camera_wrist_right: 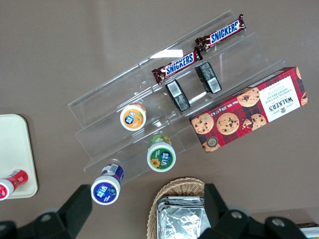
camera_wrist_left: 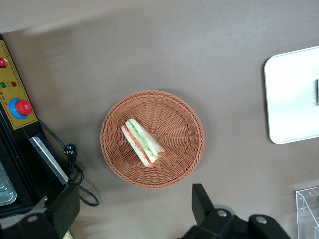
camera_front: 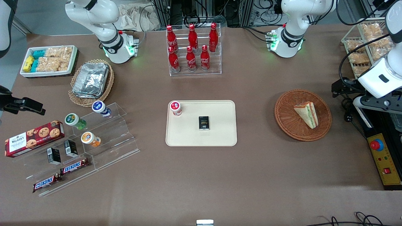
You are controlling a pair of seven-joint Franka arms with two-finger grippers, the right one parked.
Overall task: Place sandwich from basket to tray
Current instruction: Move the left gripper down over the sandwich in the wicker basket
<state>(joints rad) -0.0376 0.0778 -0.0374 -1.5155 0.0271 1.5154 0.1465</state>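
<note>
The sandwich [camera_front: 306,113] is a pale triangular wedge with green and orange filling and lies in the round reddish-brown basket [camera_front: 289,125], toward the working arm's end of the table. It also shows in the left wrist view [camera_wrist_left: 143,142], lying in the basket [camera_wrist_left: 174,119]. The cream tray [camera_front: 220,135] lies flat at the table's middle, and its corner shows in the wrist view [camera_wrist_left: 291,99]. My left gripper [camera_front: 342,88] hangs above the table beside the basket. It is open wide and empty [camera_wrist_left: 133,204].
A red-capped bottle [camera_front: 176,108] and a small black box [camera_front: 204,122] sit on the tray. A yellow control box with a red button [camera_front: 383,158] and cables [camera_front: 348,110] lie beside the basket. A rack of red bottles [camera_front: 193,50] stands farther back.
</note>
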